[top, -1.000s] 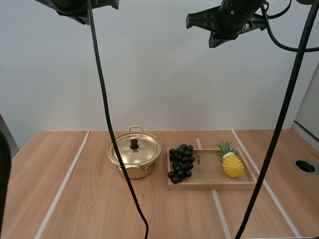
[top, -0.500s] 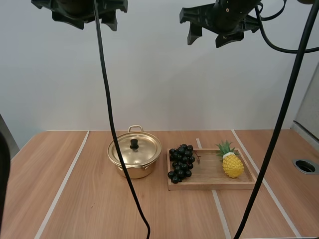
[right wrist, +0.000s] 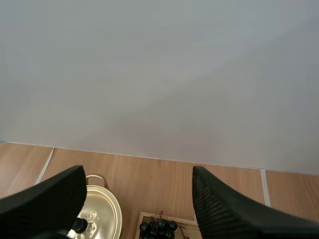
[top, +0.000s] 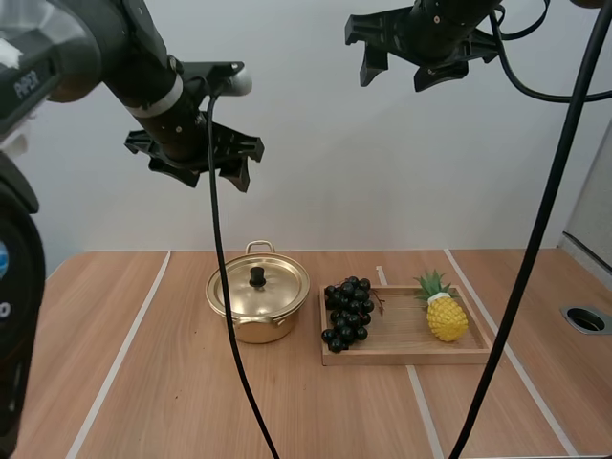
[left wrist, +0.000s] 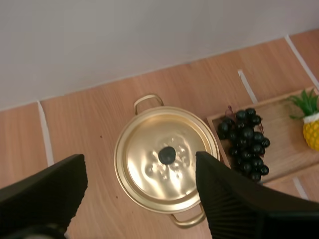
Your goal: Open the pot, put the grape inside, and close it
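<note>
Gold pot shut, both tools open

Wooden desk (top: 143,382) under two raised tools: left tool (top: 199,172) and right tool (top: 423,57), fingers apart, holding nothing. Tray (top: 402,357) right of centre; lidded pot (top: 258,304) just left; grapes (top: 348,311) on tray's left end; pineapple (top: 446,316) right.
</note>
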`<state>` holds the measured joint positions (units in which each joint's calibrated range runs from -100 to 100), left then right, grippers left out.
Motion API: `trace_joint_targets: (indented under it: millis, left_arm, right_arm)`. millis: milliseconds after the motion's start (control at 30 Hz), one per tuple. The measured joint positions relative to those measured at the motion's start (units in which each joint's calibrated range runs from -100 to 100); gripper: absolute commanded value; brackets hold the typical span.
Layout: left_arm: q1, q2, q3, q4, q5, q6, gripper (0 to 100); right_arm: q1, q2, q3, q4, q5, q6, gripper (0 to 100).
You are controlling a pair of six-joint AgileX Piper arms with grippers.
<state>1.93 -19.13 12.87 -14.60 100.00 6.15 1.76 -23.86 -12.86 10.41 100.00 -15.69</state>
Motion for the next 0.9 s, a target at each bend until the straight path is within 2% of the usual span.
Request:
trace_joint_targets:
  millis: [233, 600, 900]
  left_arm:
    - [0.0, 1.2, 4.4, -0.6, -1.2, 0.6, 100]
    - [0.0, 1.6, 5.1, -1.4, -6.1, 3.1, 100]
    - [0.0, 7.5, 7.9, -3.7, -5.3, 4.3, 100]
  right_arm:
    - [0.0, 0.0, 0.8, 0.0, 0.0, -0.3, 100]
    - [0.0, -0.1, 10.0, -0.6, 0.0, -2.3, 100]
    - [0.0, -0.7, 10.1, -1.7, 0.0, -2.7, 100]
